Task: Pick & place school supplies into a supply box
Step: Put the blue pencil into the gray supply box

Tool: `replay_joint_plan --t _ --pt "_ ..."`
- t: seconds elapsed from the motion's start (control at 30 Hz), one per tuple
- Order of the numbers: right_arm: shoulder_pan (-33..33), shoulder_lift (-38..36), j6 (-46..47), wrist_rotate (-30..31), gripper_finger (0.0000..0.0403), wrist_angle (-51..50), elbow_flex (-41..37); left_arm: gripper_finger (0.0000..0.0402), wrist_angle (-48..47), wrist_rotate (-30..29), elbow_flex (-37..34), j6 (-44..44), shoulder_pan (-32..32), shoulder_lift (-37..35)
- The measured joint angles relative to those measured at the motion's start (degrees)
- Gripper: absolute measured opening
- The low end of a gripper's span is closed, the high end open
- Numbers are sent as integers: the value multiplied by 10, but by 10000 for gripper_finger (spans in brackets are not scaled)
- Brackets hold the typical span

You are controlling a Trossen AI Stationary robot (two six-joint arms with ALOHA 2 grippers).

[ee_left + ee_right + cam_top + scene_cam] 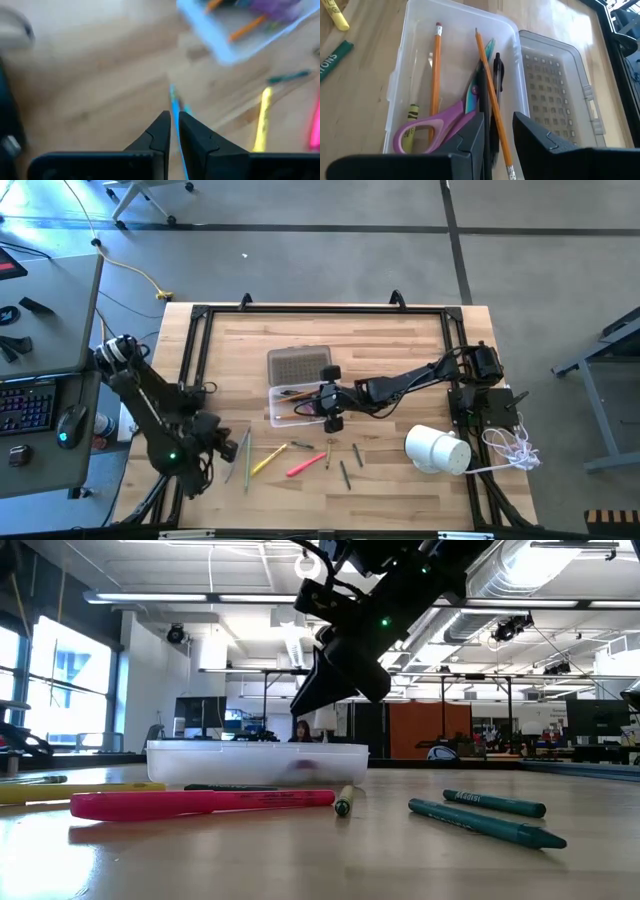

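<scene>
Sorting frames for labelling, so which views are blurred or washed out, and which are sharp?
Left wrist view: heavily smeared; the supply box and yellow marker are streaks. Right wrist view: sharp on the scissors and pencils. Low view: the pink marker is crisp, window glare at left. High view: evenly lit.
</scene>
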Motion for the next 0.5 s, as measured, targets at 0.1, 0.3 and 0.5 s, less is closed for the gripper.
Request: replay_joint_plan --t 0.1,0.3,0.5 --pt "0 0 0 -1 87 2 0 76 86 30 -42 23 2 10" --pt "0 0 16 -1 87 2 0 73 181 66 -102 46 35 16" --pt "0 0 35 -5 87 6 0 63 209 115 -100 121 58 16"
